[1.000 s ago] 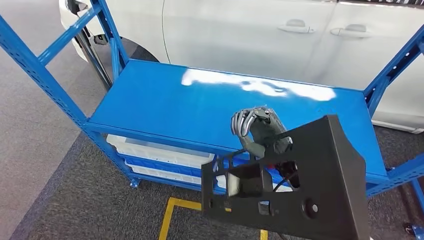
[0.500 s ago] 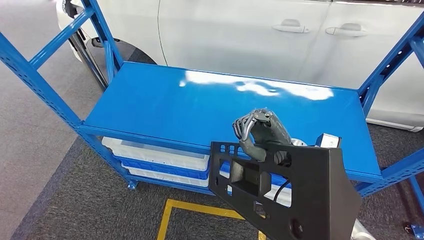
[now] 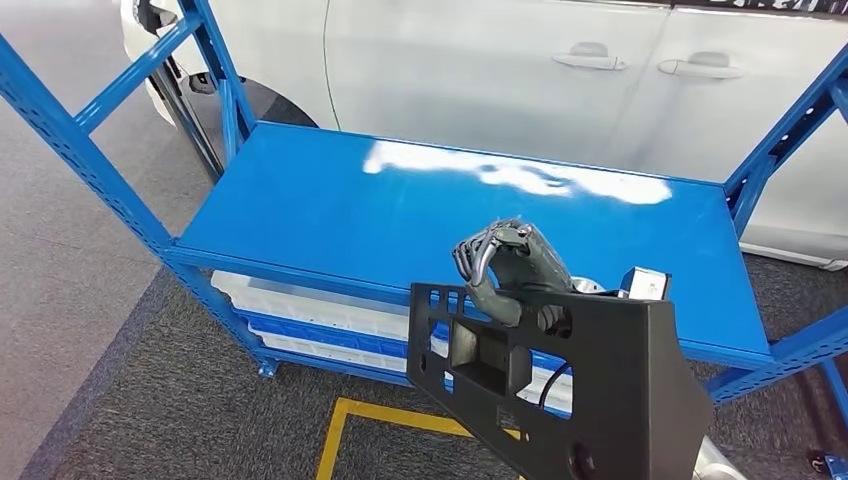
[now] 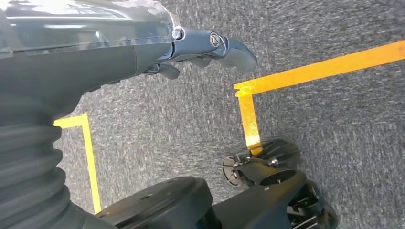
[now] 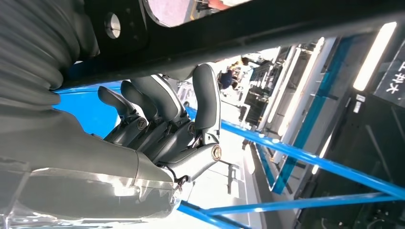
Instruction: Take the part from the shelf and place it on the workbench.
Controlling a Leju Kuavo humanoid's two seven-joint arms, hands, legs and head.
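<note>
The right hand [image 3: 515, 268] grips the black plastic bracket [image 3: 560, 385] by its upper edge, fingers curled over the rim, and holds it in the air just in front of the blue shelf [image 3: 330, 205], clear of the shelf's top board. In the right wrist view the fingers [image 5: 160, 112] wrap the bracket's dark edge [image 5: 248, 33]. The left hand [image 4: 210, 47] hangs over the grey carpet beside the yellow floor tape [image 4: 305, 71]; it appears to hold nothing, but whether its fingers are spread or curled I cannot tell.

The pick looks done, so the carry is the step in hand. Next the robot likely has to turn away from the shelf toward the worktop, keeping its grip firm.

Against half a second ago, the bracket sits much the same in the hand; the whole scene has slid slightly, a camera move
</note>
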